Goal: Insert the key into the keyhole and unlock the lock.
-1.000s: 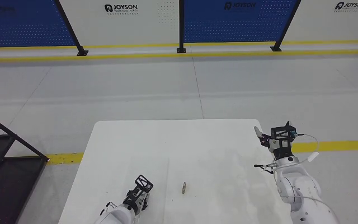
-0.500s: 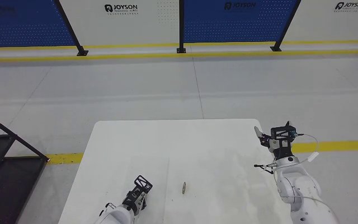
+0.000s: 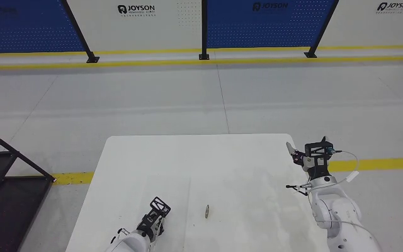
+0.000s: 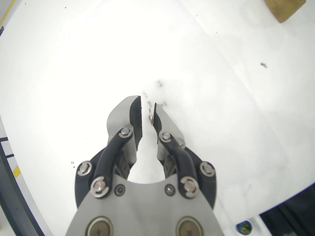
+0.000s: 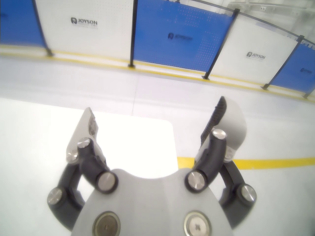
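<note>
A brass padlock (image 3: 206,211) lies on the white table (image 3: 189,157) near its front edge, its steel shackle partly showing; it also appears far ahead of the fingers as the padlock (image 4: 280,1) in the left wrist view. My left gripper (image 4: 147,100) hangs low over the table to the lock's left, with its fingers almost together. A small silver key (image 4: 150,116) stands edge-on between them, against one pad. In the top view the left gripper (image 3: 158,206) sits near the front edge. My right gripper (image 3: 306,148) is at the table's right edge, open and holding nothing, as the right gripper (image 5: 155,116) shows.
A black rack (image 3: 12,170) stands on the floor left of the table. Blue and white fence panels (image 3: 264,19) run along the far side of the room. Small dark marks (image 4: 160,83) dot the tabletop ahead of the left fingers.
My left gripper has partly closed its fingers. The right arm and the padlock have stayed put.
</note>
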Controlling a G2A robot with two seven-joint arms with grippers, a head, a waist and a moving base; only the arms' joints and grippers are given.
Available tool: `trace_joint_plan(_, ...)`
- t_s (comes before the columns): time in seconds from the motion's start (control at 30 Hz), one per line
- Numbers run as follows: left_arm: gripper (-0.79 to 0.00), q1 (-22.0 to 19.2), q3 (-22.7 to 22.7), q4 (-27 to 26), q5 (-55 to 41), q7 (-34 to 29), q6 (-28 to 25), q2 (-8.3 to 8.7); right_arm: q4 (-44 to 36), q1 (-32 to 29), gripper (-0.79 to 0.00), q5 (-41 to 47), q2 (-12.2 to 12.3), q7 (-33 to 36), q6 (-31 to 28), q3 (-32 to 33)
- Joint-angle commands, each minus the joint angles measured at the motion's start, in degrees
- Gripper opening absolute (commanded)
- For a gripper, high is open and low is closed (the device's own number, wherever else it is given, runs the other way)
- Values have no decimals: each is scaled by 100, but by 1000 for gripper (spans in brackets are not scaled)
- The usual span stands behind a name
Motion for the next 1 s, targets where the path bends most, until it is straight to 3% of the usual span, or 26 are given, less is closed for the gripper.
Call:
trace_joint_plan(0.0,-634,-3,-4,2,-9,-9,-9,2,0,0,0,0,0,0,0,0)
trace_joint_plan(0.17,-708,-9,-7,3,-21,-1,5,4,0,0,0,0,0,0,0,0)
trace_joint_plan(0.23,-785,-9,-7,-2,-20,1,8,6,0,0,0,0,0,0,0,0)
trace_joint_plan(0.6,-785,161,-177,-267,-255,213,9,27,0,0,0,0,0,0,0,0)
trace_joint_plan(0.77,-785,451,-509,-615,-770,728,-204,62,0,0,0,0,0,0,0,0)
trace_joint_plan(0.97,-785,1056,-1183,-1023,-1599,1961,-741,122,0,0,0,0,0,0,0,0)
